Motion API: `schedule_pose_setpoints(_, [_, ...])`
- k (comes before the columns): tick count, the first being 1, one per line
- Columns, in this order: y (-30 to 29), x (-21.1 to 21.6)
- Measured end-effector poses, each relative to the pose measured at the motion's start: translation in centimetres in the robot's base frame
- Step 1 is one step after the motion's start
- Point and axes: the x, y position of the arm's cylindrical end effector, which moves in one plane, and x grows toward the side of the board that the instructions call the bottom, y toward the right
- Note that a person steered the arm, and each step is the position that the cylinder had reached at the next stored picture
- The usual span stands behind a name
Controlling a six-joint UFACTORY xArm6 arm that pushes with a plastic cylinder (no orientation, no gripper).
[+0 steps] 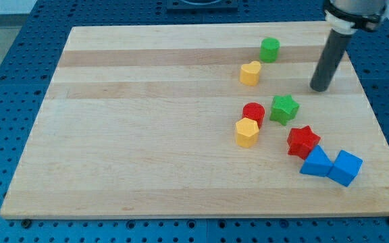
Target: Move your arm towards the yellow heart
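Wooden desk on a blue pegboard base, blocks clustered toward the view's right. My tip sits at the view's upper right, clear of all blocks; no fingers on this rig, just a rod. Yellow heart lies to the tip's left, slightly higher in view, just below the green cylinder. Other blocks lower down: green star, red cylinder touching a yellow hexagon-ish block, red star, blue triangle, blue cube. Step in hand: approach, not yet near. Next move looks like a straight slide left; path appears free, green star well below it.
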Motion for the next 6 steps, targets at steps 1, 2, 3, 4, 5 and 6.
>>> schedule_pose_setpoints(1, [-2.5,-1.4])
schedule_pose_setpoints(2, [-2.8,-3.1])
schedule_pose_setpoints(3, [-1.0,-5.2])
schedule_pose_setpoints(4, [-1.2,-6.1])
schedule_pose_setpoints(5, [-1.2,-5.6])
schedule_pose_setpoints(6, [-1.9,-6.2])
